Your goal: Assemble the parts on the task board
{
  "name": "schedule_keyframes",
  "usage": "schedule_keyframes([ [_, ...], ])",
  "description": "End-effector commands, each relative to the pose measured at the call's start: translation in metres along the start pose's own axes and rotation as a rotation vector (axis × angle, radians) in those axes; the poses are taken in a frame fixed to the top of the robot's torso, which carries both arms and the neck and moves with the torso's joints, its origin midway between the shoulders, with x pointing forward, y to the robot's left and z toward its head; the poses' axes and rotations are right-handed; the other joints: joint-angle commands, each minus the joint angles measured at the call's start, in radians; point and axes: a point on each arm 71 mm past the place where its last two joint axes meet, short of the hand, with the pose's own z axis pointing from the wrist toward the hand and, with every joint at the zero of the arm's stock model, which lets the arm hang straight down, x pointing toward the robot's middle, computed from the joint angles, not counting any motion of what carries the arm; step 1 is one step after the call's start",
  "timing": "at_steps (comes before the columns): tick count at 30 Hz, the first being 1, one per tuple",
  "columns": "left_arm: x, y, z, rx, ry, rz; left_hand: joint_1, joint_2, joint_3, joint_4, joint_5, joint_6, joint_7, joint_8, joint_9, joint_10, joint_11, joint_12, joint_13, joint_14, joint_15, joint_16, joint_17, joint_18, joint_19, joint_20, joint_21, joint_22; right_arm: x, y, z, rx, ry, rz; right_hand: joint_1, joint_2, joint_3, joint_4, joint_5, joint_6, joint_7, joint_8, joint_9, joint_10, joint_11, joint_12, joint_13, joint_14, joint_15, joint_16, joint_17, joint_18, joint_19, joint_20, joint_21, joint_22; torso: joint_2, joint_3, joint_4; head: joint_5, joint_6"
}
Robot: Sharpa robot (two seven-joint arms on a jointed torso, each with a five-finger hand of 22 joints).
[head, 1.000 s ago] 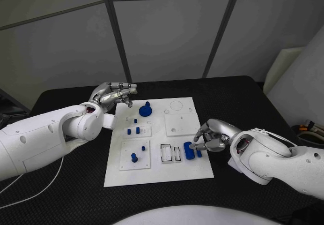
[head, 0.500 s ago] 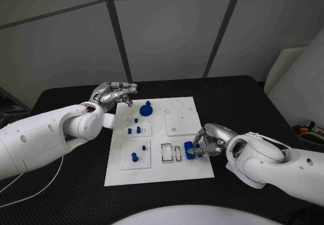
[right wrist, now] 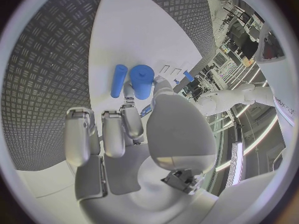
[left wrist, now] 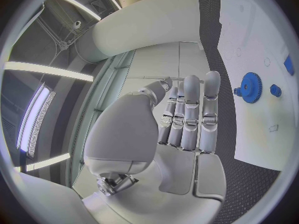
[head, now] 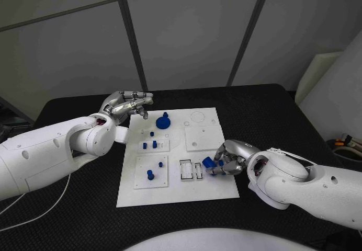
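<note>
While your left hand (head: 128,103) holds its place off the far left corner of the white board (head: 178,157), fingers straight and side by side with nothing in them, your right hand (head: 226,158) has slid further in over the board's right edge than a second ago. Its fingers are closed around a blue cylinder (head: 209,162), which now sits nearer the rectangular slots (head: 190,170) than before. A blue gear (head: 163,123) and several small blue pegs (head: 151,146) stand unmoved on the board's left half, on the black tabletop (head: 264,112).
</note>
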Motion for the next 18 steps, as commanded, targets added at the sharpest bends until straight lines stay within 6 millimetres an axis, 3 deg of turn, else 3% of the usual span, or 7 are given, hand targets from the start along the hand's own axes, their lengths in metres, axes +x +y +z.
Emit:
schedule_keyframes([
  [1, 0.0018, -0.0014, 0.0001, 0.007, 0.014, -0.007, -0.002, 0.011, -0.004, 0.001, -0.002, 0.0, 0.003, 0.001, -0.001, -0.007, 0.002, 0.006, 0.001, -0.007, -0.003, 0.003, -0.001, 0.035, -0.006, 0.001, -0.001, -0.001, 0.0044, -0.0005, 0.002, 0.023, 0.022, -0.023, -0.012, 0.001, -0.009, 0.0, 0.001, -0.006, -0.002, 0.006, -0.001, 0.009, -0.001, 0.004, 0.002, 0.06, 0.001, 0.005, 0.028, -0.018, 0.029, 0.002, 0.004, 0.162, -0.001, 0.0001, -0.0005, 0.003, -0.002],
  [12, 0.0016, -0.0016, -0.0003, 0.007, 0.014, -0.007, -0.002, 0.011, -0.004, 0.001, -0.002, 0.0, 0.003, 0.001, -0.001, -0.007, 0.002, 0.006, 0.001, -0.007, -0.003, 0.003, -0.001, 0.035, -0.006, 0.001, -0.001, -0.001, 0.0079, 0.0026, 0.0051, 0.028, 0.003, 0.002, -0.005, 0.035, -0.01, -0.003, 0.044, 0.005, -0.009, 0.028, 0.012, 0.011, -0.007, 0.005, 0.012, 0.061, -0.003, 0.009, 0.038, -0.019, 0.033, -0.001, 0.006, 0.166, -0.001, -0.0007, -0.002, 0.005, -0.004],
  [18, 0.0014, -0.0016, -0.0006, 0.007, 0.014, -0.007, -0.002, 0.013, -0.005, 0.002, -0.002, 0.0, 0.003, 0.001, -0.001, -0.009, 0.002, 0.007, 0.001, -0.007, -0.002, 0.004, -0.002, 0.035, -0.005, 0.001, -0.002, -0.002, 0.0049, 0.0027, 0.0017, 0.019, -0.03, 0.04, 0.018, 0.056, -0.006, -0.005, 0.099, 0.016, -0.016, 0.042, 0.023, 0.014, -0.013, 0.004, 0.018, 0.062, -0.009, 0.011, 0.043, -0.02, 0.036, -0.006, 0.01, 0.171, -0.002, 0.0, -0.0034, 0.009, -0.003],
])
